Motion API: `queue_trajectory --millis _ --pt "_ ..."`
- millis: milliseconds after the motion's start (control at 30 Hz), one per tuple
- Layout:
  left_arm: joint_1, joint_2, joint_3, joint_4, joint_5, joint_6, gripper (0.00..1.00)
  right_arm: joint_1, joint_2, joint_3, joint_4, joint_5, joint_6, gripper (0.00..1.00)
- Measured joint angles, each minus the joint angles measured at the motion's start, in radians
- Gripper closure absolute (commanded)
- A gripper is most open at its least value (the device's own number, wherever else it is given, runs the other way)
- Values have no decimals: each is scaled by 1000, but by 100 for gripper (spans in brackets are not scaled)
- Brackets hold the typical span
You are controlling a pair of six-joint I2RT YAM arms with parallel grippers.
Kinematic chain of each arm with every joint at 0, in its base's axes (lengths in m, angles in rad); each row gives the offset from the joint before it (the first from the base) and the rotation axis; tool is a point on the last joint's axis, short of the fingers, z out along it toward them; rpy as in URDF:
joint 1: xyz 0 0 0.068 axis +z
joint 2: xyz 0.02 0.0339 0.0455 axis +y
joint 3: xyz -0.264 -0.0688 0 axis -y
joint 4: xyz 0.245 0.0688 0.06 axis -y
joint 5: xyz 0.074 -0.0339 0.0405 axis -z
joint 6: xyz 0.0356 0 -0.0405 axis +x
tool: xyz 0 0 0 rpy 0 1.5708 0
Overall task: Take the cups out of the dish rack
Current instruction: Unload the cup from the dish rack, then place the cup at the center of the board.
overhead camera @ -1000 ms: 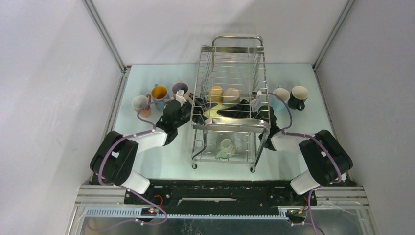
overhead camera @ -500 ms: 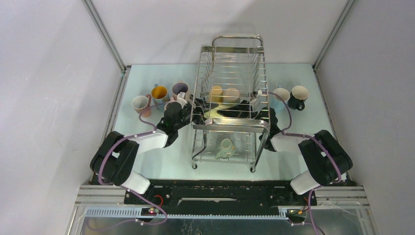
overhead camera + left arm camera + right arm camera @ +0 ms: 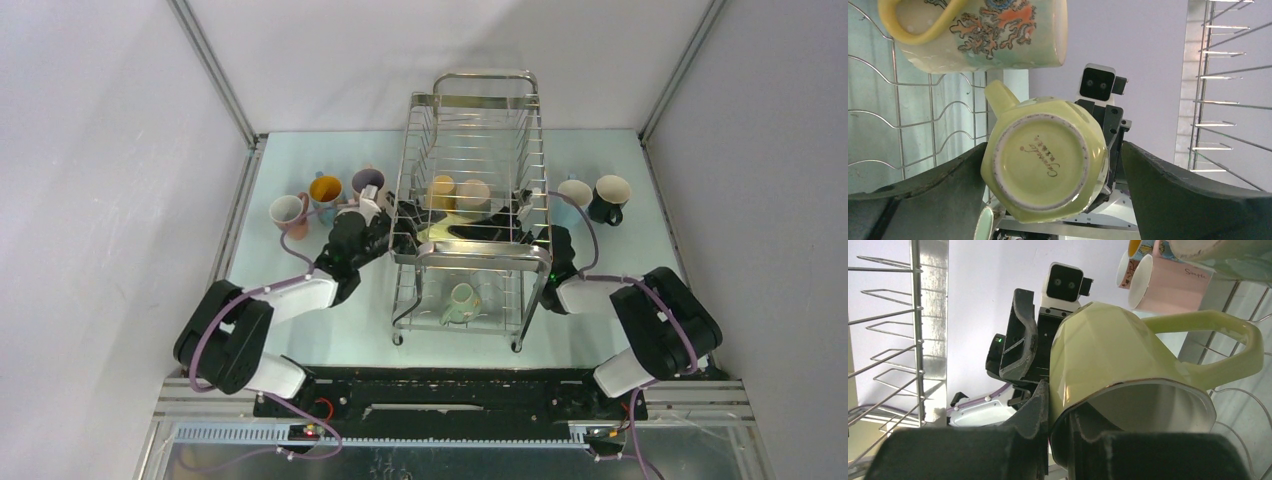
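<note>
Cups (image 3: 325, 188) roughly half out: three sit at 9 o'clock of the dish rack (image 3: 478, 110), two at 3. At least four inside, I'd say. Right gripper (image 3: 1058, 427) pinches the top-tier pale green mug (image 3: 1098, 345) by its rim, left gripper (image 3: 1055, 175) spread wide around its base.

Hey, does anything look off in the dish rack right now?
One pale green mug hangs tipped on its side above the floor of the dish rack's upper tier, base toward the left gripper, rim pinched by the right gripper.
</note>
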Motion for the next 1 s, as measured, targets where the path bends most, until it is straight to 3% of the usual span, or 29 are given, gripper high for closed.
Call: queue_trajectory --millis 367,600,833,1000 --pt "44 -83 -14 -28 11 70 0 -41 -74 -49 -17 -1 26 100" --pt "81 -160 -19 -75 10 134 0 -93 -156 -116 -115 -2 20 100" --pt "98 -245 -19 -195 10 230 0 -140 -354 -124 -291 -6 -25 100" --pt "106 -296 -19 -283 10 301 0 -183 -524 -118 -536 -3 -114 100"
